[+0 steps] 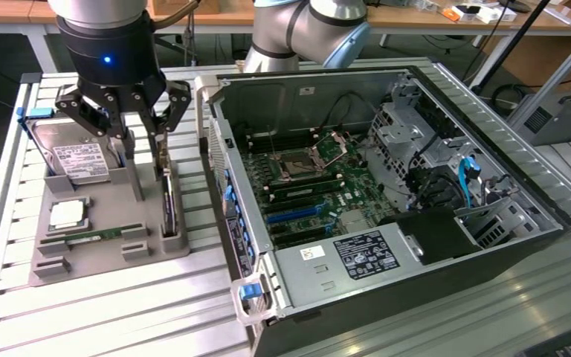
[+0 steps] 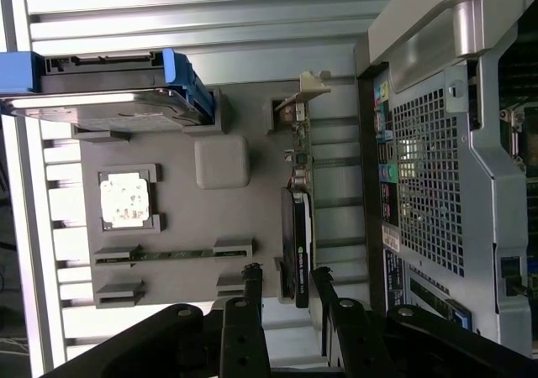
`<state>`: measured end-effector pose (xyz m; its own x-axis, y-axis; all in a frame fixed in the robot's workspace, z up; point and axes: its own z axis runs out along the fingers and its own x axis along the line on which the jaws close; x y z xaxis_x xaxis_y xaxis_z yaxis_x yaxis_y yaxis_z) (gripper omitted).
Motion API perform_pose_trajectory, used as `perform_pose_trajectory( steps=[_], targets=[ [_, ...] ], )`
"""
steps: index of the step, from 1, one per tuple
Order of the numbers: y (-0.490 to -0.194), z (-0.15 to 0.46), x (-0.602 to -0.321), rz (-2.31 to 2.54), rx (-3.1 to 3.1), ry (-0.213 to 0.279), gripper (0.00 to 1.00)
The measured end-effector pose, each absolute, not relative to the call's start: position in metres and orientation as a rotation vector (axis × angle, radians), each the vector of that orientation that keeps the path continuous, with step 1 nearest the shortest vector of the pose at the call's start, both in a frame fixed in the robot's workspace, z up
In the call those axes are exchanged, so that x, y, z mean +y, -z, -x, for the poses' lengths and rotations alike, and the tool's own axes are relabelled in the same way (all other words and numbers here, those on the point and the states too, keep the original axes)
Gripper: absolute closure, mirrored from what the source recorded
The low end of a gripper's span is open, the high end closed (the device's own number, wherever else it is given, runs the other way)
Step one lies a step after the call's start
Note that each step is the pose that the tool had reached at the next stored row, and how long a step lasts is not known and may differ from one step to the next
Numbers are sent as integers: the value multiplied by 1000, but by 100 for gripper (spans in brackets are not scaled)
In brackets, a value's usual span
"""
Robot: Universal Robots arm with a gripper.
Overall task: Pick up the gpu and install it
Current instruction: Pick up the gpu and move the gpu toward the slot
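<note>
My gripper (image 1: 139, 145) hangs with its jaws part open and holding nothing, over the grey moulded fixture tray (image 1: 87, 260). In the exterior view it sits above the tray's far end, between the boxy silver hard drive with the white label (image 1: 77, 160) and the gpu (image 1: 169, 204). The gpu is a thin dark card standing on edge in a slot along the side of the tray towards the exterior view's right. That slot lies just beside the wall of the open black tower case (image 1: 523, 245), which is laid on its side, so I judge there is little room on that flank. The ribbed aluminium table (image 1: 117, 320) is more open towards the exterior view's left.

In the wrist view the gripper (image 2: 288, 286) frames the gpu (image 2: 298, 244), whose top edge runs into the gap between the two black fingers (image 2: 252, 281). The card sits nearer one finger than the other, and I can't tell whether either pad touches it. To grip well I'd centre over that edge and square the pads to the card's flat faces. The case's perforated rear panel (image 2: 429, 168) is near the card here, and the narrow green memory stick (image 2: 172, 254) lies apart from it.
</note>
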<state>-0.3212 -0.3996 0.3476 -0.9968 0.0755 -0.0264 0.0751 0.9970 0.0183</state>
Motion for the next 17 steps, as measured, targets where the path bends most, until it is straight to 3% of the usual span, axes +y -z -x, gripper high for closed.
perform_pose_trajectory(
  steps=[17],
  targets=[
    [-344, 321, -400, -117, 3112, -27, 64]
  ],
)
